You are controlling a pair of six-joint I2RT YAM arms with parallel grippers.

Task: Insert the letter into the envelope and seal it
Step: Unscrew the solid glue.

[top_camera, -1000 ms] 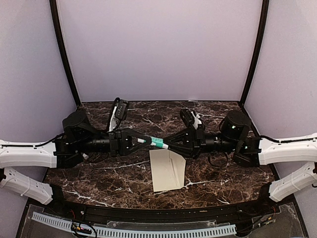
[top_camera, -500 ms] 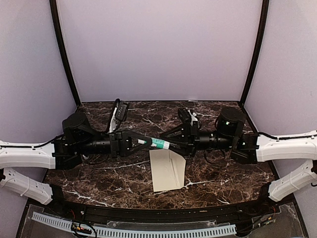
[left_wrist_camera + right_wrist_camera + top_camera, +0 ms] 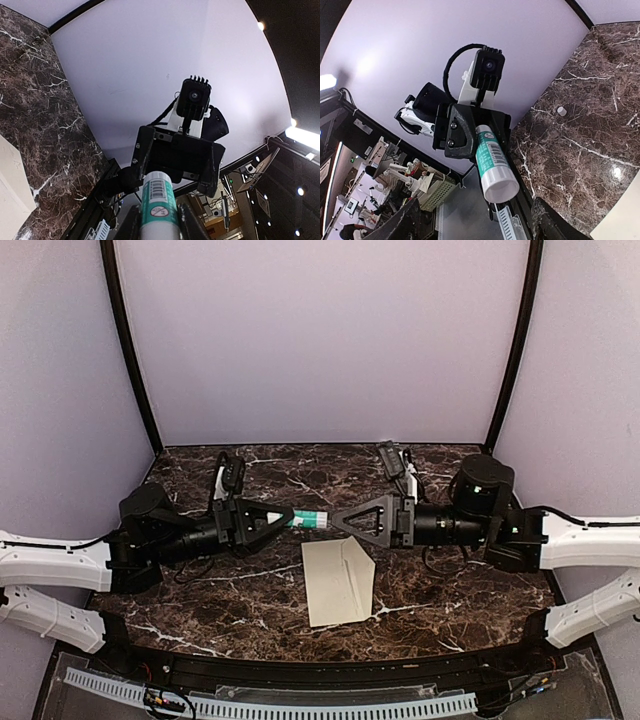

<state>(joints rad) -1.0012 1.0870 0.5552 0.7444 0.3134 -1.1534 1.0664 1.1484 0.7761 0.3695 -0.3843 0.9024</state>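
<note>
**Glue stick held over the envelope, right jaws standing wide**

The dark marble table point(image 3: 200, 590) fills the floor of the scene, white-veined, with pale walls behind it. The left arm point(image 3: 60, 560) and the right arm point(image 3: 590, 540) reach in from either side and meet nose to nose above the middle of the table.

The envelope point(image 3: 335, 590) lies flat on the marble, just on the near side of where the two grippers meet and a little toward the right arm's side. It is cream, with a fold line running front to back along its right side. The letter cannot be made out as a separate sheet.

The left gripper point(image 3: 285, 519) is clamped on a glue stick point(image 3: 312, 521), a green and white tube that lies level and points at the other arm. The left wrist view shows the tube squeezed between both fingers point(image 3: 134, 225), with its barcode label facing the camera.

The right gripper point(image 3: 340, 520) has its jaws spread apart and holds nothing. In its wrist view the fingers point(image 3: 415, 220) stand wide at the bottom corners, and the tube's white end sits ahead of them, touching neither.

A small white disc point(image 3: 561, 110) rests alone on the marble, beyond the glue stick.
</note>
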